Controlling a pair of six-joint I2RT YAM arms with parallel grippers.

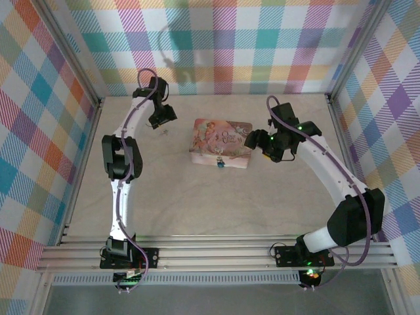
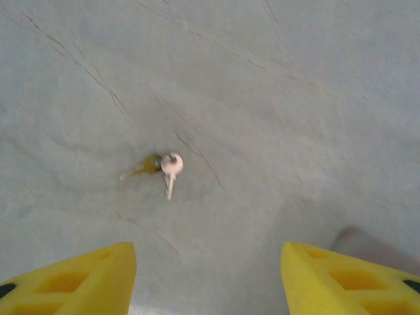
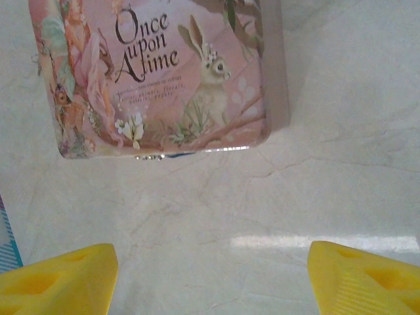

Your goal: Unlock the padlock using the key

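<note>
I judge the task to be at its very start, because nothing is picked up yet. The padlock [image 1: 220, 165] sits at the 6 o'clock edge of the box [image 1: 222, 143]. It is too small for me to see its shackle, but I suppose it is locked. The key [image 1: 162, 131] lies flat on the counter [image 1: 197, 203], at 9 o'clock from the box and well apart from it. The left claw [image 1: 161, 117] hovers near the key, at its 12 o'clock in the top view, released and holding nothing. The right claw [image 1: 252, 140] is at 3 o'clock of the box, just beside it, also released and empty.

All the steps are left: to take the key, to carry it to the padlock, to insert it and to turn it.

The top view gives me the whole layout, but the key is a speck there. The left wrist view makes it clear: it is silvery, its blade points to 6 o'clock, and a yellowish piece [image 2: 141, 169] is joined at its 9 o'clock. The right wrist view shows the lid with its writing and rabbit at 12 o'clock. There is a small glint at the lid's near edge, and I cannot tell if this is the padlock.
</note>
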